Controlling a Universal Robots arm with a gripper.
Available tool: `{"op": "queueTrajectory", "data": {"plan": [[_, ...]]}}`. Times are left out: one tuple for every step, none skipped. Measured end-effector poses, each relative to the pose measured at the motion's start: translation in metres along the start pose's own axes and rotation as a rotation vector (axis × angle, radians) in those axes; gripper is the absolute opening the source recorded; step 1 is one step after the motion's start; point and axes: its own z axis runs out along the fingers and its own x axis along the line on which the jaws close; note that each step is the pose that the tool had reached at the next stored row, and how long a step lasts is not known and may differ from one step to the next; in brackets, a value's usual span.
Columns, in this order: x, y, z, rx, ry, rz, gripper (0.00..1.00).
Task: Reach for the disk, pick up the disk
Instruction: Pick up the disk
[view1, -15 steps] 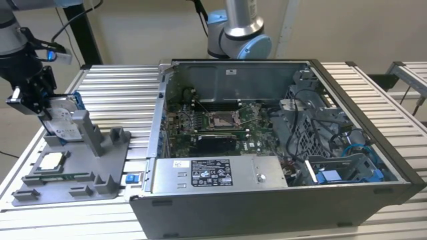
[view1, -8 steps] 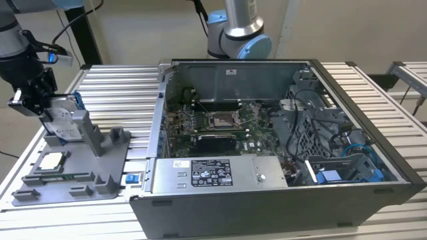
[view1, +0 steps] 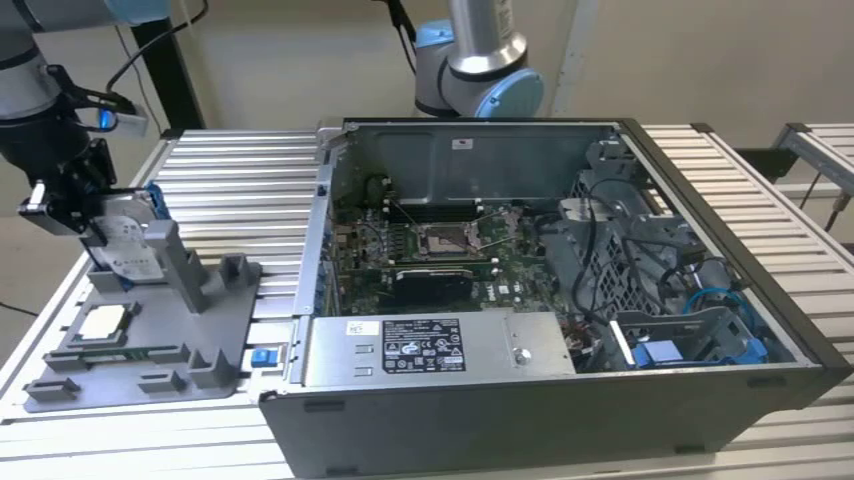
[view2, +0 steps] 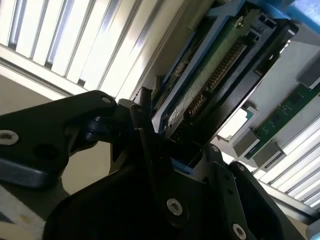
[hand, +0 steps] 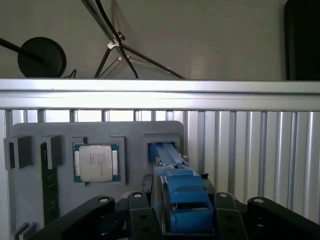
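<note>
Table: a slatted metal bench (view1: 227, 160) carries 1 open computer case (view1: 534, 420) and, towards the exterior view's left, 1 grey fixture tray (view1: 227, 320).
Disk: the disk (view1: 124, 250) stands on edge in a slot of the tray, white label facing out, with its blue bracket round the rim.
Neighbours: the processor chip (view1: 104, 322) lies in another pocket of the same tray and the small blue clip (view1: 263, 356) on the bench beside it, apart from the disk.
Reach: done, as I judge it; the gripper (hand: 184, 215) is down over the disk's upper edge, at the far left of the exterior view.
Pick-up: not yet done; in the first wrist view the disk's far end sits in its slot on the tray, and nothing shows it raised.
Jaw opening: narrow, just the thickness of the disk (blue bracket included), with the 2 jaws standing 1 on each side of it.
Contact: in the first wrist view no gap shows between the black fingers (hand: 150, 220) and the blue bracket on either side. In the second wrist view 1 finger lies along the bracket beside the disk's green circuit board (view2: 210, 75).
Grip: whether the jaws are clamped on the disk, and how firmly, cannot be told.
Left: the lift clear of the slot, and before it the grip, if that is not yet made.
</note>
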Motion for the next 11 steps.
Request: {"op": "queueTrajectory", "data": {"plan": [[0.0000, 0.0000, 0.0001, 0.0001, -0.0001, 0.000, 1.00], [0.0000, 0.0000, 0.0004, 0.0005, -0.0004, 0.000, 1.00], [0.0000, -0.0001, 0.0005, 0.0008, -0.0007, 0.000, 1.00], [0.0000, -0.0001, 0.0005, 0.0009, -0.0008, 0.000, 1.00], [-0.0001, -0.0001, 0.0004, 0.0010, -0.0009, 0.000, 1.00], [-0.0001, -0.0001, 0.0000, 0.0012, -0.0010, 0.000, 1.00], [-0.0001, -0.0001, -0.0005, 0.0022, -0.0015, 0.000, 1.00], [-0.0002, -0.0001, -0.0014, 0.0025, -0.0017, 0.000, 1.00], [-0.0002, -0.0001, -0.0019, 0.0022, -0.0015, 0.000, 1.00], [-0.0002, -0.0001, -0.0023, 0.0016, -0.0012, 0.000, 1.00], [-0.0002, 0.0000, -0.0028, 0.0010, -0.0008, 0.000, 1.00]]}}
